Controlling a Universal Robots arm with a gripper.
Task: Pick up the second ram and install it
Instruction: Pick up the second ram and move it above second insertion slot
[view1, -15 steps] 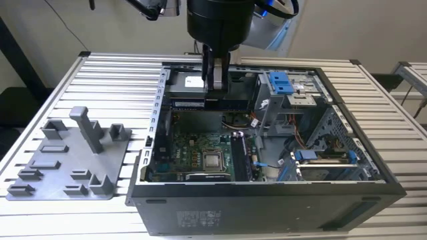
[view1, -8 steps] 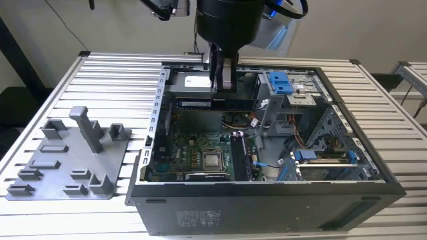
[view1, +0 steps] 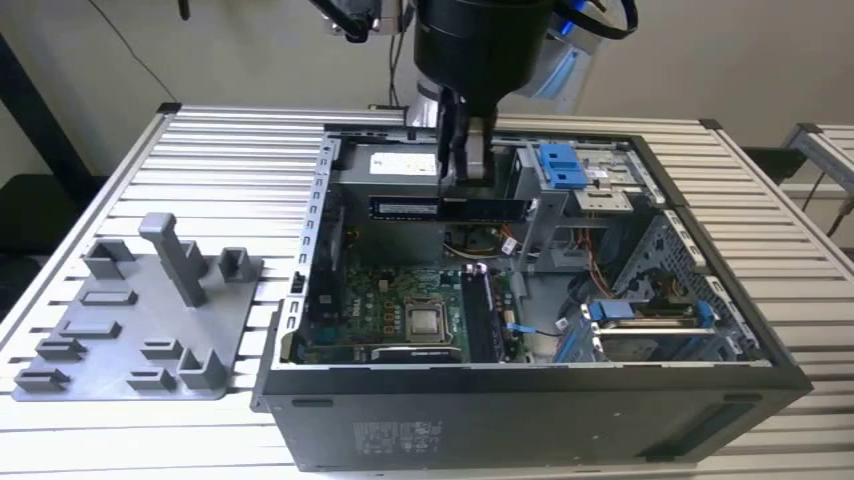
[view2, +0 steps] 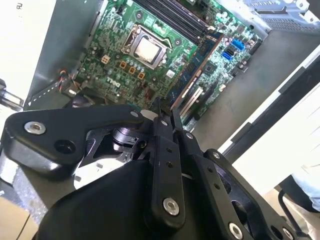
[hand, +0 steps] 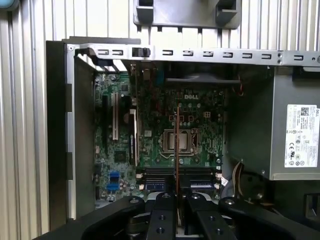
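Ribbed aluminium table (view1: 227, 150) carries an open computer case (view1: 534, 420) in the exterior view, with a grey tray (view1: 127, 350) of blocks and posts beside it on that view's left. Over the case, the gripper (view1: 461, 185) hangs from the arm, its fingers closed on the top edge of the ram (view1: 400, 207). The stick is held level, on edge, above the motherboard (view1: 380, 290) and not touching it. In the second wrist view, the gripper (view2: 167, 117) is pinched tight with the ram (view2: 197, 70) running out from between the fingertips. The green board and the processor socket (view2: 145, 50) lie well beneath it. The stick lies crosswise to the dark memory slots (view2: 170, 20). In the first wrist view the gripper (hand: 176, 196) clamps the ram (hand: 178, 145), seen edge-on as a thin reddish line over the socket. The power supply (hand: 280, 130) sits in the case to one side, and the tray (hand: 185, 12) lies beyond the case wall.
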